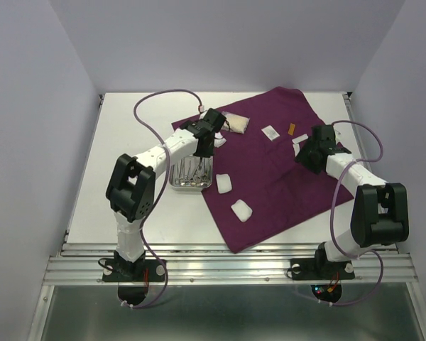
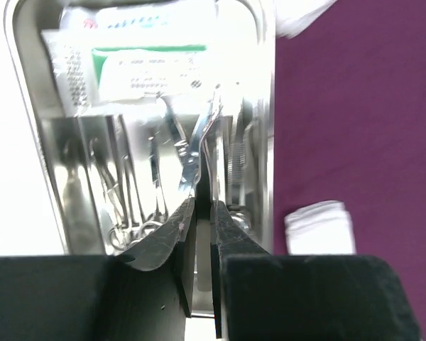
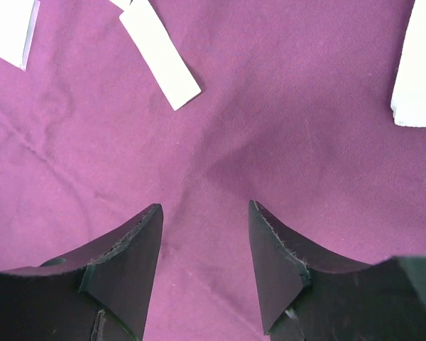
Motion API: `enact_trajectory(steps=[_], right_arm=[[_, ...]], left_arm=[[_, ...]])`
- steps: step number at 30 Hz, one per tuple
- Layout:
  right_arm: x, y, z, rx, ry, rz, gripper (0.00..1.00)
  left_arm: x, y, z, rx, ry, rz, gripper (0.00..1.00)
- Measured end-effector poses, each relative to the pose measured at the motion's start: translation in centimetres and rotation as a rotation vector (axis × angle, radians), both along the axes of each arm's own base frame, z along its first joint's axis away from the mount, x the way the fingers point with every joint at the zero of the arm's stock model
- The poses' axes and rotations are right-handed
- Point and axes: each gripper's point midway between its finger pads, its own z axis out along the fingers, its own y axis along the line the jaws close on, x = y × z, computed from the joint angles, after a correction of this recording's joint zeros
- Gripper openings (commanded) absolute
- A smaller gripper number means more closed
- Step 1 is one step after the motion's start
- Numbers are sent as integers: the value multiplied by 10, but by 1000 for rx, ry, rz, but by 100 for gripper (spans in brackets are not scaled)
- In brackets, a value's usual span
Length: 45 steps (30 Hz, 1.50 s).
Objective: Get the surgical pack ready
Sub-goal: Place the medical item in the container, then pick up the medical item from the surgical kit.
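Nearest you, two gauze squares [image 1: 241, 209] lie unpacked on the purple cloth [image 3: 270, 128]. You seem to be loading the shiny steel tray [image 1: 179, 186], mid-table at the cloth's left edge. Your left gripper [image 2: 202, 206] pinches a silver instrument [image 2: 192, 167] between narrow fingers above it. Lower gently, then release. Your right gripper [image 3: 204, 213] hangs open and empty over the cloth, towards the table's right edge.

Cloth [image 1: 270, 177]: dark purple, plain.
Worktop [image 1: 128, 156]: white.
Tray [image 2: 64, 185]: shiny steel, mirror glints.
Tool [image 2: 192, 163]: silver.
Packet [image 2: 149, 67]: white, green band, fine grey print.
Gauze [image 1: 241, 209]: white.
Strip [image 1: 292, 128]: orange.
Left arm [image 1: 163, 153], right arm [image 1: 344, 170]: white, black joints.
Cables [image 1: 145, 117]: mauve.
Left pincer [image 2: 202, 202], right pincer [image 3: 204, 209]: black.
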Motion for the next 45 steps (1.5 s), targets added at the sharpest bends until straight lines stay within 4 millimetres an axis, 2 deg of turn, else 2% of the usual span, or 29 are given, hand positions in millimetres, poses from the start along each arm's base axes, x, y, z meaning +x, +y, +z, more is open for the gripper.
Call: enact_trajectory(steps=[3,13,20,23,24,26,35,37,40,42,45], right_arm=[[0,0,0,0,0,0,57],[0,0,0,2,0,0,57],[0,1,0,6,-1,-3,57],[0,1,0,9,-1,-5,57],[0,1,0,10,-2,-6,57],[0,1,0,10,-2,-7,57],[1,1,1,9,-3,-5,58],[3,1,3,6,-8,-1,58],[15,3,12,-3,-23,18,58],[29,6,18,-15,-29,41,58],[65,21,22,-39,-40,126,58]], left_arm=[[-6,18,-16,32,36,18,11],[-12,29,-35,59,54,33,12],[-6,65,-44,121,67,93,16],[-3,72,-43,130,61,110,32],[-2,73,-43,132,61,113,48],[-3,74,-43,139,61,109,62],[-6,79,-42,157,72,127,64],[-6,78,-37,156,72,126,63],[-1,73,-17,122,41,123,63],[5,66,3,75,5,115,63],[11,55,31,3,-51,100,63]])
